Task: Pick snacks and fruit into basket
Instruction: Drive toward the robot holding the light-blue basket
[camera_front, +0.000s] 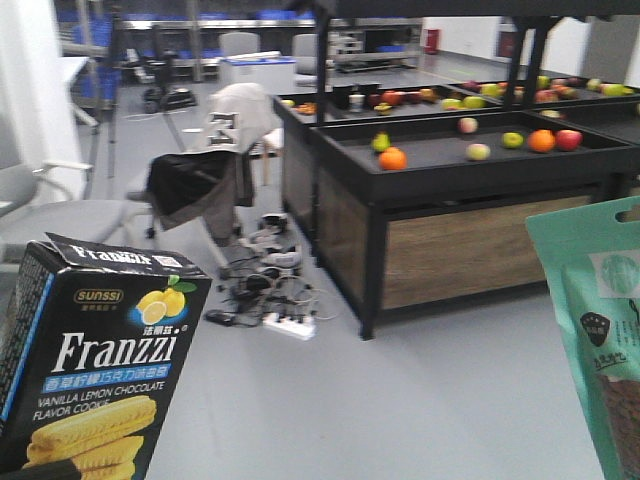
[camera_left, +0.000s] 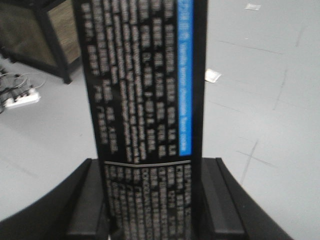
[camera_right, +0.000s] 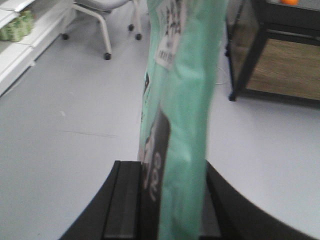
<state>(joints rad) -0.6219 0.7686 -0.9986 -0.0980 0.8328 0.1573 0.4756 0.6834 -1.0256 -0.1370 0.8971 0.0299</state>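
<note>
Left wrist view: the black Franzzi cookie box (camera_left: 145, 100) stands upright, clamped in the left hand (camera_left: 157, 200), above grey floor (camera_left: 260, 100). The mint-green pouch (camera_right: 182, 100) is held by the right hand (camera_right: 167, 200). Fruit (camera_front: 392, 158) lies on a black table (camera_front: 430, 150) beyond.

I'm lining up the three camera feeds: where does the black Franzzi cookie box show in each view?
Exterior front-facing: Franzzi box at lower left, front toward the camera.
Left wrist-mounted: Franzzi box running up the centre, clamped between the left fingers at the bottom.
Right wrist-mounted: not in it; a mint-green pouch fills the middle.
Shared landmark: the black wood-panelled fruit stand, in all three.
</note>
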